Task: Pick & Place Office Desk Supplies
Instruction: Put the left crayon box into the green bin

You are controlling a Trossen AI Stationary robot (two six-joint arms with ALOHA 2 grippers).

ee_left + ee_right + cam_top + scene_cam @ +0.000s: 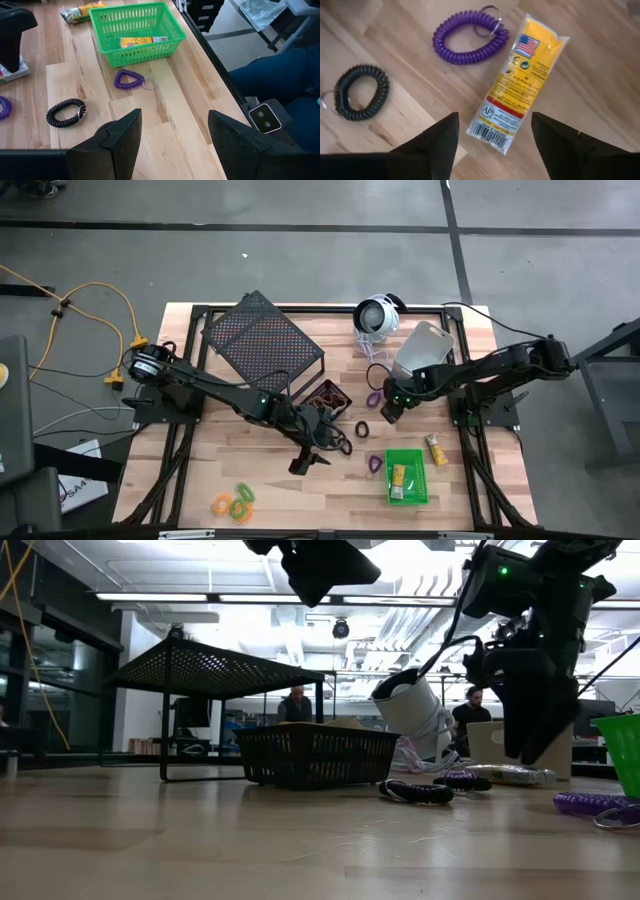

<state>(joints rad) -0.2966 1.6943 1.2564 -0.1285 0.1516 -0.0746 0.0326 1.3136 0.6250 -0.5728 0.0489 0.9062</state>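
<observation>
I see a pale wooden tabletop (250,470) on a grey concrete floor, with an open workshop behind it. My right gripper (492,142) hangs over the middle-right of the table with its jaws wide and nothing between them. Directly beneath it lies a yellow packet (517,82) flat on the wood, with a purple coil loop (467,37) just beside one end and a black coil loop (360,92) a little farther off. My left gripper (172,137) hovers lower on the table near the centre, also spread wide and empty; ahead of it sit another purple loop (129,80) and the green bin (137,32), which already holds one yellow packet. A second packet lies on the table just beyond the bin.

I judge this to be the approach for picking up the packet under the right gripper. Next I need to come straight down and straddle its narrow width. It lies flat and looks slippery, so the fingertips must reach the wood before closing. Then it goes to the green bin.
</observation>
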